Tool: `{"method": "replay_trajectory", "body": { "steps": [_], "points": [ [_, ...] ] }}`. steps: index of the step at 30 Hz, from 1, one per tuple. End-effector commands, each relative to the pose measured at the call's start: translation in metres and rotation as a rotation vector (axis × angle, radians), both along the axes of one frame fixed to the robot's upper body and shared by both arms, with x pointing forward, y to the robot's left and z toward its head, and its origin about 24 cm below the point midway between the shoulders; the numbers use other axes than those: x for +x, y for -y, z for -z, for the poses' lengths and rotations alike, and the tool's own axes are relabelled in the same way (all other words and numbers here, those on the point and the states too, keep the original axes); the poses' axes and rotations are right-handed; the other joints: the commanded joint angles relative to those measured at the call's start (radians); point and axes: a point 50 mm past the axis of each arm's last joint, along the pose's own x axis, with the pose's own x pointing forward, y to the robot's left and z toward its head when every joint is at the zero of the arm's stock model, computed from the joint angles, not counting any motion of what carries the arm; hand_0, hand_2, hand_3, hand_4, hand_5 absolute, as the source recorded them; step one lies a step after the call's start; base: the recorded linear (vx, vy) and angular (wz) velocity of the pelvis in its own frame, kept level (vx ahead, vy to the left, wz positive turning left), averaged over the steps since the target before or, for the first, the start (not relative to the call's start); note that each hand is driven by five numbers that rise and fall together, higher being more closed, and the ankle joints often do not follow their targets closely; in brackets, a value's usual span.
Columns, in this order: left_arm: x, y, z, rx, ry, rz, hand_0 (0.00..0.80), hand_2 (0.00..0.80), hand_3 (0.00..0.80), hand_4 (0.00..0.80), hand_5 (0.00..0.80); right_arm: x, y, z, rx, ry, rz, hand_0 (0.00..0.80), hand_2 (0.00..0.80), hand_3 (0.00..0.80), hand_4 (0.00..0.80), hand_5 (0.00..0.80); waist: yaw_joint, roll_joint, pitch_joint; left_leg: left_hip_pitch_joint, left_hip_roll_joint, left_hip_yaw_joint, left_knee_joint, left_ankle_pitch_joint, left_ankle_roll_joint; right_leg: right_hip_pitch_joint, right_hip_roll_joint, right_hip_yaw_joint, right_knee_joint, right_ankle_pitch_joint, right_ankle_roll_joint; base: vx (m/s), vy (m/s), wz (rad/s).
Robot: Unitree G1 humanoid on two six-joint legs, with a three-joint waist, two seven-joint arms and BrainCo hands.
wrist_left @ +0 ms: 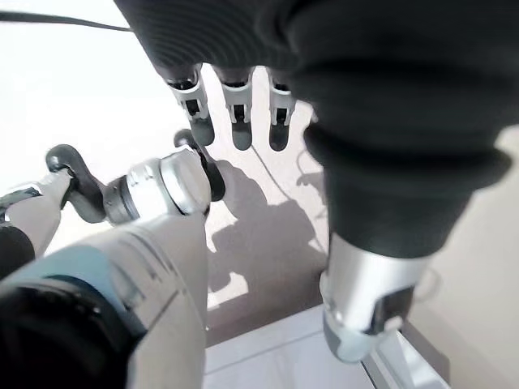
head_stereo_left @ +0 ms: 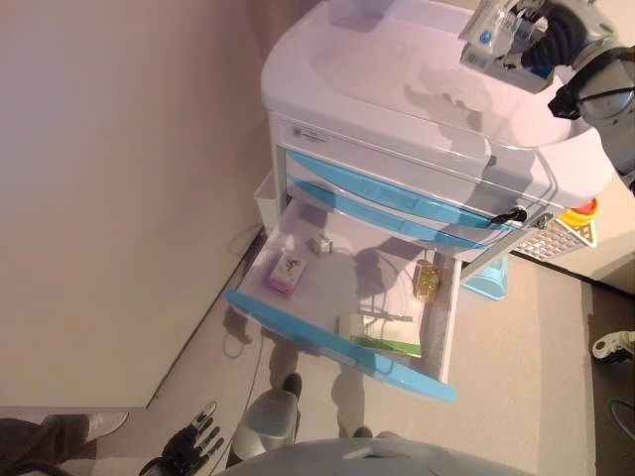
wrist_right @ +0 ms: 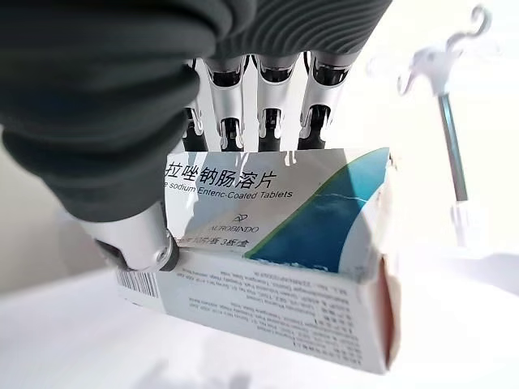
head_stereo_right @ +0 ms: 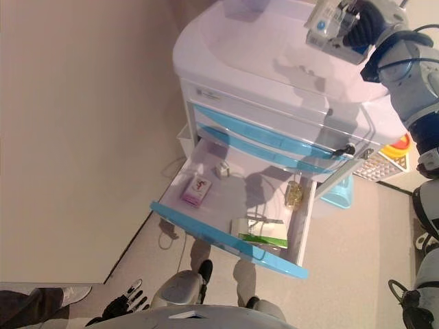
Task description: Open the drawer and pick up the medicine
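Above the glossy white cart [head_stereo_left: 397, 69], the right hand [wrist_right: 243, 89] grips a rectangular cardboard medicine box [wrist_right: 276, 243].

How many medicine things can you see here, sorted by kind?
Boxes: 4 – held box in right hand, pink box, small box, green-and-white box.
Bottles: 1 – amber bottle.
Total: 5

Beige wall [head_stereo_left: 119, 178] — pale speckled floor [head_stereo_left: 536, 377].
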Motion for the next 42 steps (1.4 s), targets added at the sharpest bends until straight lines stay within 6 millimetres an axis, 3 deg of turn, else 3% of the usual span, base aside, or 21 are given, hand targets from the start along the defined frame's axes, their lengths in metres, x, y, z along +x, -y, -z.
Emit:
{"method": "replay_trajectory", "body": {
  "steps": [1,9,19,20,21,24,33,37,42],
  "points": [
    [-0.007,-0.017,-0.007,0.038,-0.001,0.012,0.000,0.000,0.000,0.000,0.000,-0.005,0.001,-0.026,-0.039,0.073,-0.009,0.800,0.800,0.800,0.800,0.800,0.035,0.018,-0.028,0.078,-0.044,-0.022,-0.092,-0.099,0.048,-0.026,-0.010,0.023,0.058,0.089,0.032,0.025,0.028,0.15],
    [-0.007,-0.018,-0.008,0.042,-0.002,0.008,0.000,0.000,0.000,0.000,0.000,0.005,0.017,0.014,-0.019,-0.037,0.007,0.800,0.800,0.800,0.800,0.800,0.069,0.040,-0.012,0.069,-0.059,-0.049,-0.076,-0.102,0.051,-0.022,-0.027,0.001,0.064,0.078,0.023,0.023,0.018,0.08],
    [-0.006,-0.018,-0.009,0.017,0.006,0.004,0.000,0.000,0.000,0.000,0.000,0.004,0.038,0.043,-0.101,-0.063,0.114,0.800,0.800,0.800,0.800,0.800,0.093,0.075,0.023,0.047,-0.072,-0.063,-0.050,-0.101,0.053,-0.032,-0.045,-0.015,0.070,0.062,0.014,-0.001,0.017,0.09],
    [-0.005,-0.018,-0.010,0.014,0.006,0.001,0.000,0.000,0.000,0.000,0.000,0.004,0.042,0.043,-0.094,-0.054,0.154,0.750,0.750,0.750,0.750,0.750,0.091,0.078,0.026,0.046,-0.072,-0.063,-0.048,-0.101,0.054,-0.035,-0.047,-0.013,0.074,0.062,0.014,0.009,0.018,0.03],
    [-0.004,-0.019,-0.010,0.013,0.007,-0.001,0.000,0.000,0.000,0.000,0.000,0.004,0.045,0.044,-0.110,-0.052,0.183,0.000,0.000,0.000,0.000,0.000,0.090,0.079,0.027,0.045,-0.072,-0.062,-0.047,-0.102,0.054,-0.038,-0.048,-0.012,0.076,0.061,0.013,0.007,0.013,0.05],
    [0.000,-0.018,-0.010,0.012,0.010,-0.007,0.000,0.000,0.000,0.000,0.000,0.002,0.053,0.047,-0.166,-0.027,0.252,0.000,0.000,0.000,0.000,0.000,0.087,0.085,0.032,0.045,-0.073,-0.063,-0.044,-0.104,0.056,-0.039,-0.049,-0.014,0.079,0.056,0.009,0.000,0.001,0.03],
    [0.005,-0.014,-0.010,0.018,0.030,0.006,0.000,0.000,0.000,0.000,0.000,-0.004,0.062,0.030,-0.220,0.118,0.372,0.000,0.000,0.000,0.000,0.000,0.080,0.087,0.034,0.050,-0.068,-0.052,-0.035,-0.108,0.054,-0.031,-0.049,-0.013,0.074,0.052,0.009,0.000,0.000,0.00],
    [0.008,-0.015,-0.012,0.025,0.050,0.040,0.000,0.000,0.000,0.000,0.000,-0.004,0.046,0.007,-0.211,0.206,0.317,0.000,0.000,0.000,0.000,0.000,0.064,0.082,0.034,0.056,-0.062,-0.042,-0.036,-0.110,0.052,-0.033,-0.048,-0.006,0.078,0.052,0.010,-0.014,-0.022,-0.09],
    [0.017,-0.015,-0.016,0.089,0.106,0.170,0.000,0.000,0.000,0.000,0.000,-0.013,0.003,-0.035,-0.225,0.389,0.154,0.000,0.000,0.000,0.000,0.000,0.027,0.075,0.025,0.067,-0.050,-0.022,-0.045,-0.112,0.048,-0.039,-0.038,0.013,0.078,0.048,0.012,-0.027,-0.023,-0.13]
  ]
}}
